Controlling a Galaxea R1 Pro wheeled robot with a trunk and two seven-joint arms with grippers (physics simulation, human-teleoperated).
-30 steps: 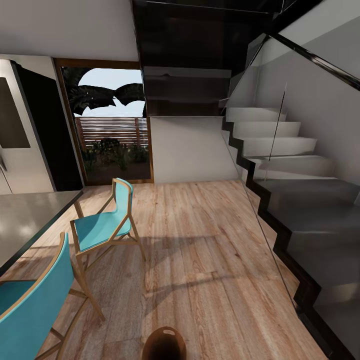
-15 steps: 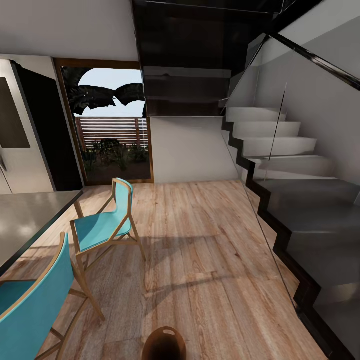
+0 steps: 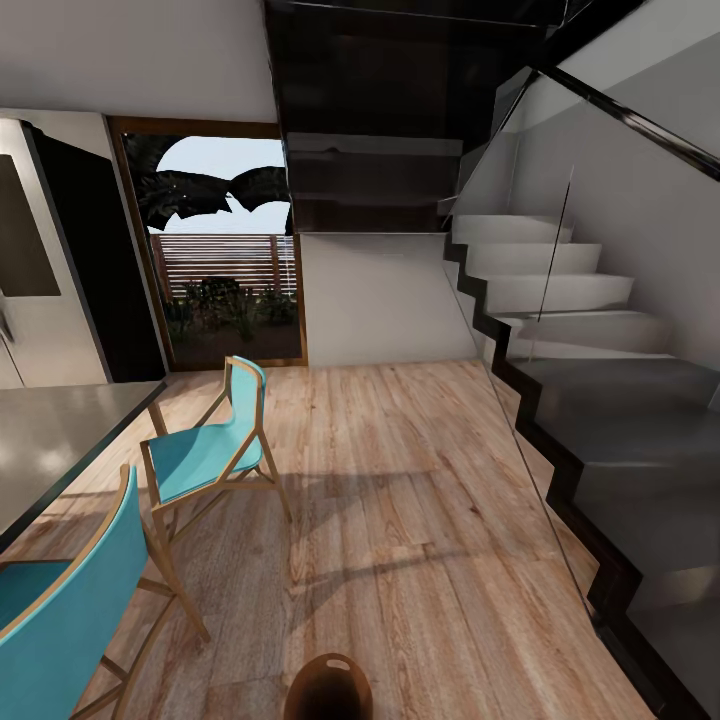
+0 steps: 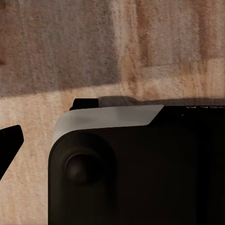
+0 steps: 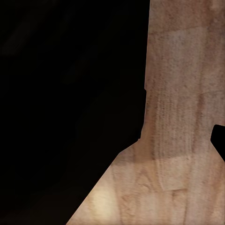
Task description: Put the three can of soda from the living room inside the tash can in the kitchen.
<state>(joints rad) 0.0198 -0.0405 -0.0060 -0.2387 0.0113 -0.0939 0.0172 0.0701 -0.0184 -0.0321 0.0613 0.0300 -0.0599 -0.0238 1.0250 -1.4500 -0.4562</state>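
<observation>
The trash can (image 3: 328, 688) shows as a brown round rim with a dark inside at the bottom edge of the head view, on the light wood floor (image 3: 400, 520) just in front of me. The three orange soda cans are out of view. The stainless fridge (image 3: 40, 280) of the kitchen stands at the far left. In the left wrist view a black fingertip (image 4: 9, 140) pokes in beside a dark robot body part (image 4: 136, 168) over the floor. A dark tip (image 5: 219, 140) sits at the edge of the right wrist view.
A grey table (image 3: 50, 440) with two turquoise chairs (image 3: 205, 450) (image 3: 60, 620) stands at the left. A staircase (image 3: 600, 400) behind a glass balustrade runs along the right. A wood-framed glass door (image 3: 225, 270) is at the back.
</observation>
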